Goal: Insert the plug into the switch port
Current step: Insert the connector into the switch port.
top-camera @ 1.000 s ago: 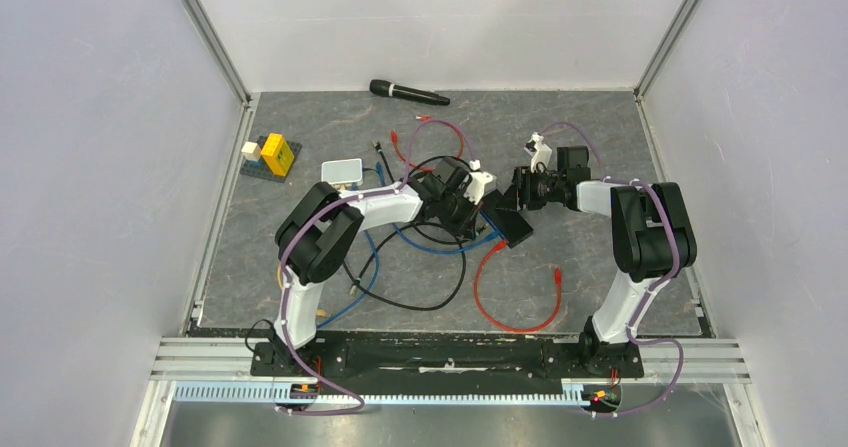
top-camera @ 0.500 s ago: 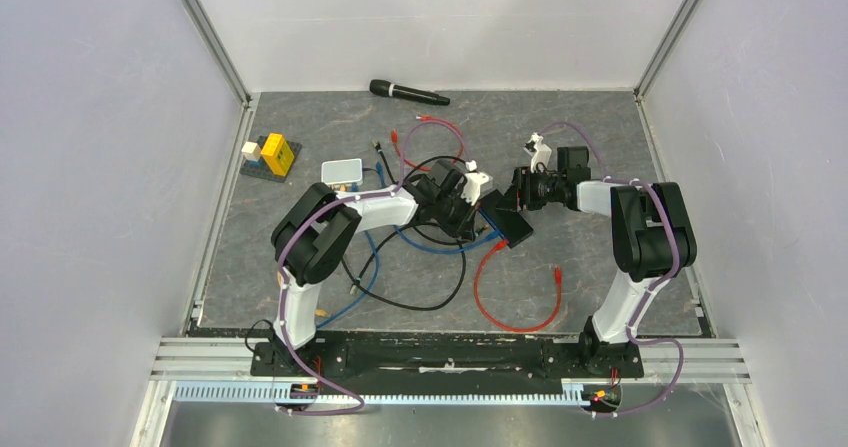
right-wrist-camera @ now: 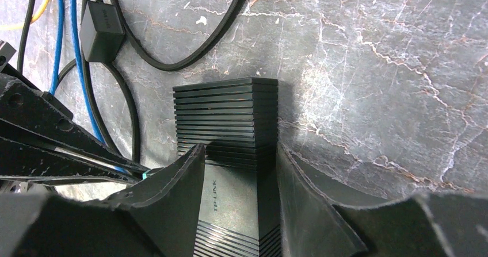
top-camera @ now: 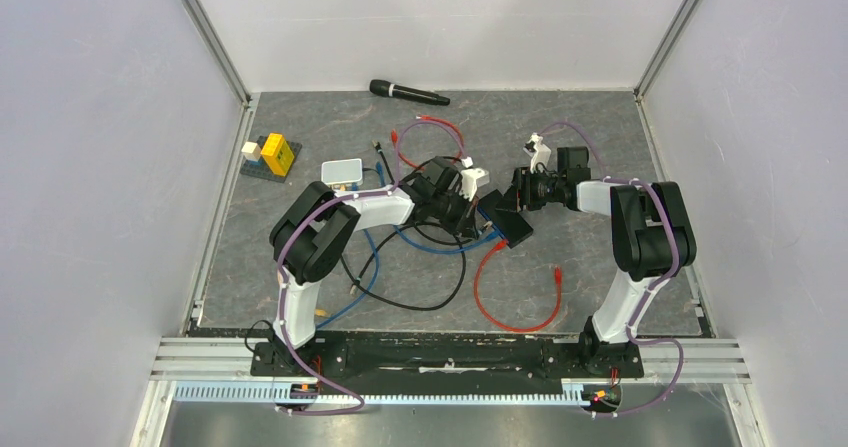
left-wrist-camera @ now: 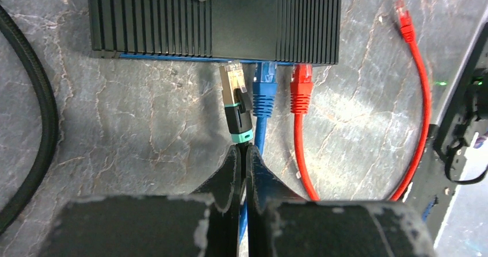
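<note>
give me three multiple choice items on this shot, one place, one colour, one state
1. Where is the plug that the left gripper holds?
A) left of the blue plug, at the switch edge
B) on top of the switch
C) behind the switch

2. What colour is that plug's band?
A) yellow
B) teal
C) white

3. How is the right gripper?
A) wide open in the air
B) out of view
C) clamped on the switch

Key: 1 A, the left wrist view shows it beside the blue plug. 2 B, the band behind the metal tip is teal. 3 C, its fingers press the top and back of the switch.
</note>
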Motion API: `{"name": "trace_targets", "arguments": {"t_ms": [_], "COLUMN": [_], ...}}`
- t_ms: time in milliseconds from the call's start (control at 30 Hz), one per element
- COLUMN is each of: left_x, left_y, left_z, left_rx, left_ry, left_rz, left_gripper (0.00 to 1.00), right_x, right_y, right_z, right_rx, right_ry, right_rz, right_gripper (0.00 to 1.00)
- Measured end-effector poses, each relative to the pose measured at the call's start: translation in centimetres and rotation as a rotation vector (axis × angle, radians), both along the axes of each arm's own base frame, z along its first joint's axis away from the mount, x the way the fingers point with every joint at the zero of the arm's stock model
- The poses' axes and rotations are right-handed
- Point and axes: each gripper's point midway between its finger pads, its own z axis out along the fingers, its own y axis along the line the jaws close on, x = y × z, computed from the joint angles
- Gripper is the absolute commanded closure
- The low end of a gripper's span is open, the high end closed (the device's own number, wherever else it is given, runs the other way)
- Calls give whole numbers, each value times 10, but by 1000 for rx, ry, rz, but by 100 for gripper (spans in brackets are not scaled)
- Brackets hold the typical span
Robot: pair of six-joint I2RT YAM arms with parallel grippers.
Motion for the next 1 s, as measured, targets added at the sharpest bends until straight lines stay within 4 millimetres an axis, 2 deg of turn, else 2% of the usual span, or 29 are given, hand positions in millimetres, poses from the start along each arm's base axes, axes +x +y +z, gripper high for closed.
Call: {"name": "trace_targets", "arguments": {"t_ms": [367,733,867,1000], "left_x": [-5,3,3,1], "left_y": [-5,7,2,0], "left_z": [3,-4,0,-3], "left_rx": [-44,-60,-89,-90], "left_ry": [83,147,144,166], "left_rz": [48,140,120,103], "left_gripper": [98,98,98,98], "right_x": [0,0,0,-1], "right_y": [0,0,0,0], "right_z": [0,0,0,0], "right_rx": [4,7,9,20], "right_ry": [-1,-1,-2,0], "right_rz": [4,5,7,15], "right_gripper": [50,49,49,49]}}
